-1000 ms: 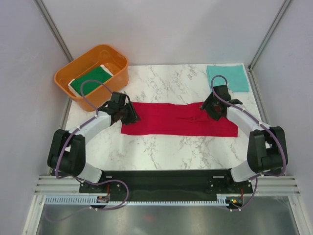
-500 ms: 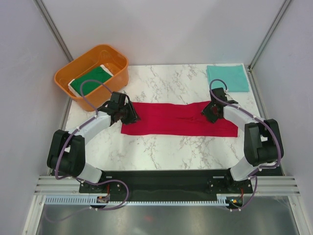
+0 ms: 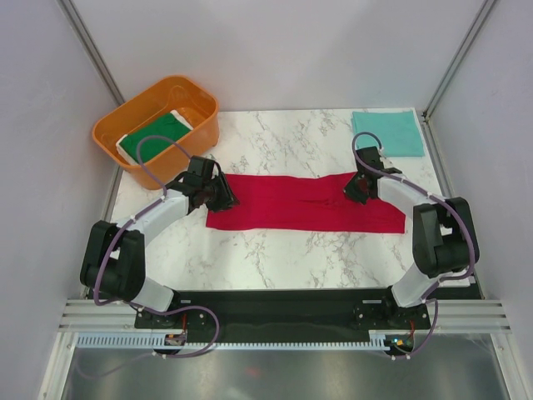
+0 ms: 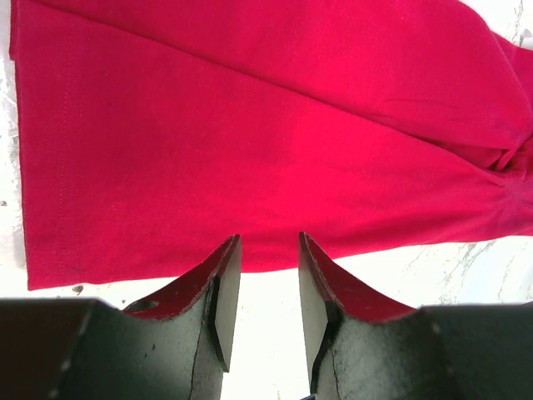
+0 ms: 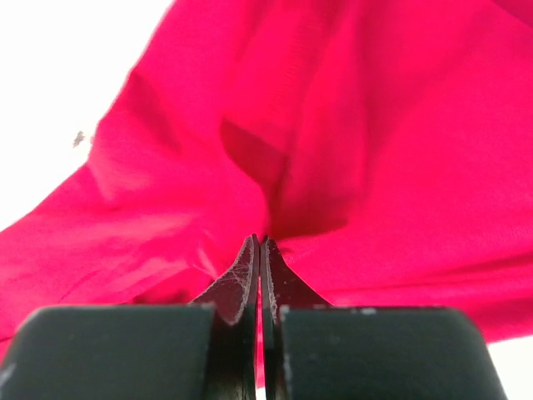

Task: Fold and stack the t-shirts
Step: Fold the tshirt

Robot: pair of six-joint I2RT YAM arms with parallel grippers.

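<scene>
Three shirts are in view. The red shirt (image 3: 304, 202) lies as a long, flat band across the middle of the desk (image 3: 283, 142), with a fold line along its length and stitched hems at its left end. The teal shirt (image 3: 387, 132) is a folded square at the far right corner. The green shirt (image 3: 154, 133), showing a white edge, sits folded in the orange tub (image 3: 108, 129) at the far left corner.

Bare marble runs along the red band's near and far edges, and the teal square is well apart from it. Side walls stand close to both ends of the desk.

The left pincer (image 3: 225, 198) sits at the band's left end. In its wrist view the left pincer (image 4: 268, 250) is released, its tips at the cloth's edge (image 4: 250, 125) with white desk showing between them. The right pincer (image 3: 354, 190) is on the band's right half. Up close the right pincer (image 5: 261, 242) is clenched on a pucker of red cloth (image 5: 375, 125).

A second ago the right pincer stood parted over that half. Since then it has closed and its arm has come down. The left arm has not moved.
</scene>
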